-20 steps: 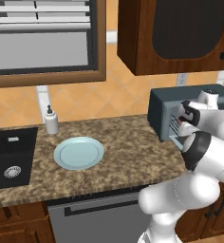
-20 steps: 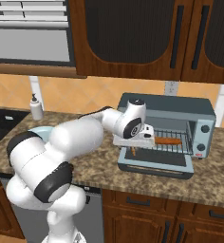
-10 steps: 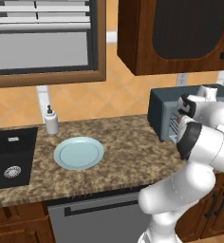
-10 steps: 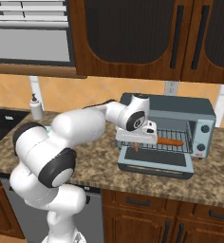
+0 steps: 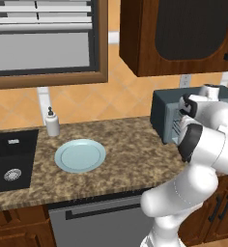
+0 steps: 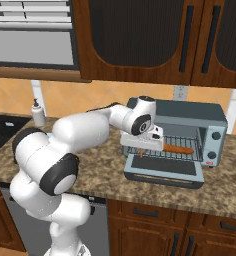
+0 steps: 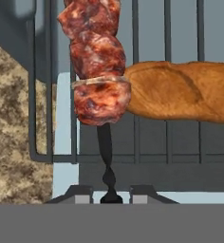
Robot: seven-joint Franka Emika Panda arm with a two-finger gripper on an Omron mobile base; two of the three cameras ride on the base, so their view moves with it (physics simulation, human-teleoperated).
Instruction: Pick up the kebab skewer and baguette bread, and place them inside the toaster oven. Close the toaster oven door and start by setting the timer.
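Two foods: skewer (image 7: 98,71) and baguette (image 7: 180,92), both over the oven (image 6: 210,117) rack
Gripper (image 7: 107,193): open around the skewer's stick end
Baguette: lying on the rack, touching the skewer's meat
Door (image 6: 165,171): folded down open
Oven: right end of the surface (image 5: 130,154)

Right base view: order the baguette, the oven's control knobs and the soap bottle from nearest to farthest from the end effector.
1. Baguette, on the oven rack just right of the end effector.
2. Control knobs, on the oven's right-hand panel, beyond the baguette.
3. Soap bottle, far left on the counter by the wall.
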